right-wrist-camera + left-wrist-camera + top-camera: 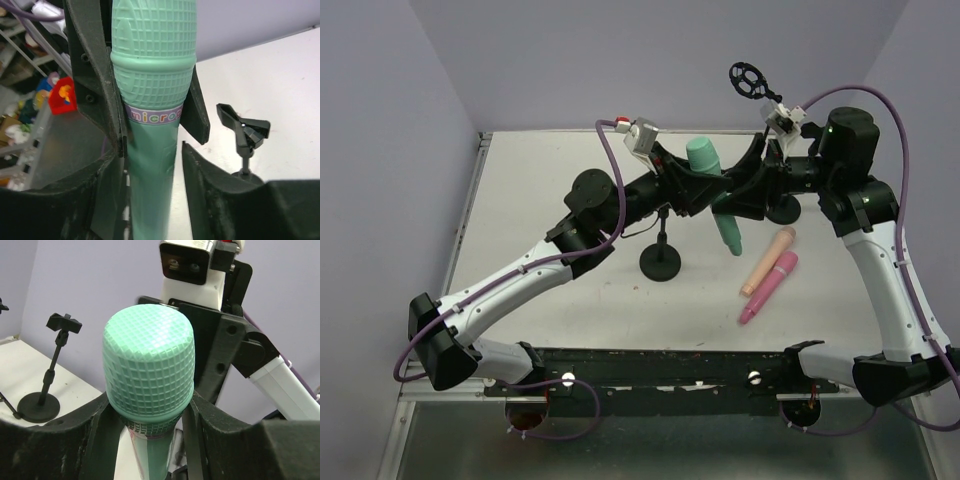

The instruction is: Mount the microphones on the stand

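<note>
- Currently the mint green microphone [705, 158] is held off the table [535, 195]. It is tilted, with its rounded head up and away from the arm bases and its tapering handle pointing down toward them.
- It is grasped by the left gripper [150, 440] at the lower ring of its head. The two black fingers [97, 440] are pressed in from either side, just above the printed band.
- Lower down, the handle is flanked by the right gripper [152, 200]. Its fingers [210, 200] are drawn in close, one against the handle and the other with a thin sliver of light beside it. This gripper is not clamped.
- The two grippers are brought in from opposite sides and almost meet around the microphone.
- The peach microphone [770, 258] and the pink microphone [770, 285] are laid flat on the table. They lie side by side, touching or nearly so, to the right of the mint handle's tip and apart from it.
- A black stand [660, 262] with a round base is set upright just below the left gripper.
- A second stand [782, 212] is placed behind the right gripper, its ring-shaped holder raised above the far edge.
</note>
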